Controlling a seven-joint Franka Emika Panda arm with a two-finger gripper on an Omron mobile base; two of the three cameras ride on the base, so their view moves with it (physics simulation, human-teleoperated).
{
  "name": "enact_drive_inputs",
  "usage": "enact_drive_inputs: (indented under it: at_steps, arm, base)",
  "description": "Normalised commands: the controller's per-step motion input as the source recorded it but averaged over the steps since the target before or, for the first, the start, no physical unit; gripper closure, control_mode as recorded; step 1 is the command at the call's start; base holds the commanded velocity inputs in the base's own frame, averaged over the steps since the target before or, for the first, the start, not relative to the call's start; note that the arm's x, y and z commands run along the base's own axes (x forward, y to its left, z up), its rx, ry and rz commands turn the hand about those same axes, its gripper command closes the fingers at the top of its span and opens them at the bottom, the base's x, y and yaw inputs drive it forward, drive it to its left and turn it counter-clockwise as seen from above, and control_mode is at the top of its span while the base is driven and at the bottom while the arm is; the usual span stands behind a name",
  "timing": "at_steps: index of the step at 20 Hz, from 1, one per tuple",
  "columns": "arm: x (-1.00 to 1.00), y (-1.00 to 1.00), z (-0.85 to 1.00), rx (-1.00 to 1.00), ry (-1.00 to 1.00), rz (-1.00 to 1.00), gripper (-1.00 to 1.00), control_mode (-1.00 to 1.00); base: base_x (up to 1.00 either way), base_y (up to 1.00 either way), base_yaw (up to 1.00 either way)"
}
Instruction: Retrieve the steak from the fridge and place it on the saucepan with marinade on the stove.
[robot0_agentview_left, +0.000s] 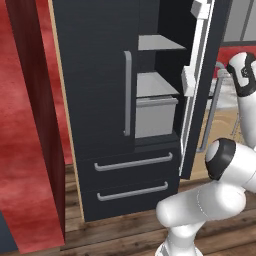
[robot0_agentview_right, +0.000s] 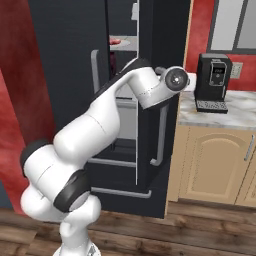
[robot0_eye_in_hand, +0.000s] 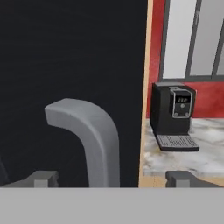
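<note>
The charcoal fridge stands with its right door swung open, showing grey shelves and a bin. A small pink-red steak lies on an upper shelf inside. In the hand view my gripper is open, its fingertips set wide on either side of the open door's grey bar handle without touching it. My wrist is held off from that door's outer face. The saucepan, marinade and stove are out of view.
A black coffee machine stands on the marble counter right of the fridge, over tan cabinets. Two fridge drawers sit low. A dark red wall panel is at the left.
</note>
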Motion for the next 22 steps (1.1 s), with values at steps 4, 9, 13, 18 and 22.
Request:
enact_drive_inputs:
  at_steps: [4,9,13,18,22]
  arm:
    - [-0.58,-0.19,0.0,0.0,0.0,0.0,-1.0,-1.0]
    - [-0.91,0.12,0.0,0.0,0.0,-0.16,-1.0,-1.0]
    - [-0.72,0.64,0.0,-0.03,0.0,-0.32,-1.0,-1.0]
    - [-0.36,0.98,0.06,-0.06,0.0,-0.36,-1.0,-1.0]
    - [-0.06,0.99,0.1,-0.09,0.0,-0.35,-1.0,-1.0]
  base:
    - [0.0,0.0,0.0]
    - [0.0,0.0,0.0]
    - [0.0,0.0,0.0]
    - [0.0,0.0,0.0]
    - [0.0,0.0,0.0]
